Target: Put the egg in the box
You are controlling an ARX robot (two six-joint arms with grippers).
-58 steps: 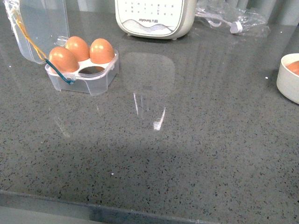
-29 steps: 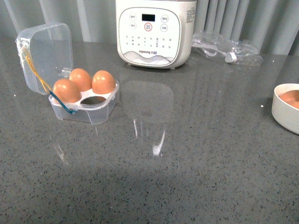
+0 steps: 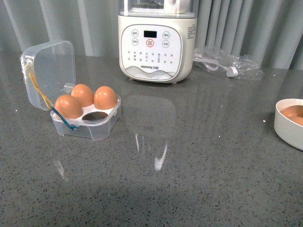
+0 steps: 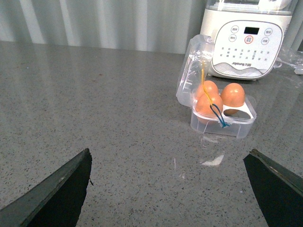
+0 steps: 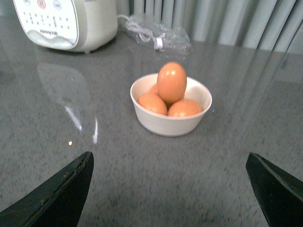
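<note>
Left gripper (image 4: 169, 156): fingers spread wide, holding nothing, bare counter (image 3: 189, 189) beneath.
Right gripper (image 5: 169, 156): fingers spread wide, holding nothing, and facing the bowl (image 5: 171, 124) across bare counter.
Open room: in the front view the whole lower half of the frame is bare grey speckled counter. The clear stretch runs on through the middle, between box and bowl.
Edges: no near counter edge shows. The front view's right edge cuts the bowl off.
Box (image 3: 87, 124): middle left of the front view. The clear lid (image 3: 49, 73) stands open on the box's left side. Three eggs (image 3: 84, 99) sit in the white tray. The near right cup (image 3: 97, 115) is empty.
Bowl: white and round, at middle right of the front view, well apart from the box.
Egg (image 5: 171, 82): in the bowl, on top of the other eggs (image 5: 168, 105). It stands on end, well above the rim. It is smooth, matte and orange-brown, with no crack seen.
Far side: cream appliance (image 3: 156, 47) at upper centre; crumpled plastic bag (image 3: 227, 61) at upper right; grey curtain (image 3: 90, 23) behind.
</note>
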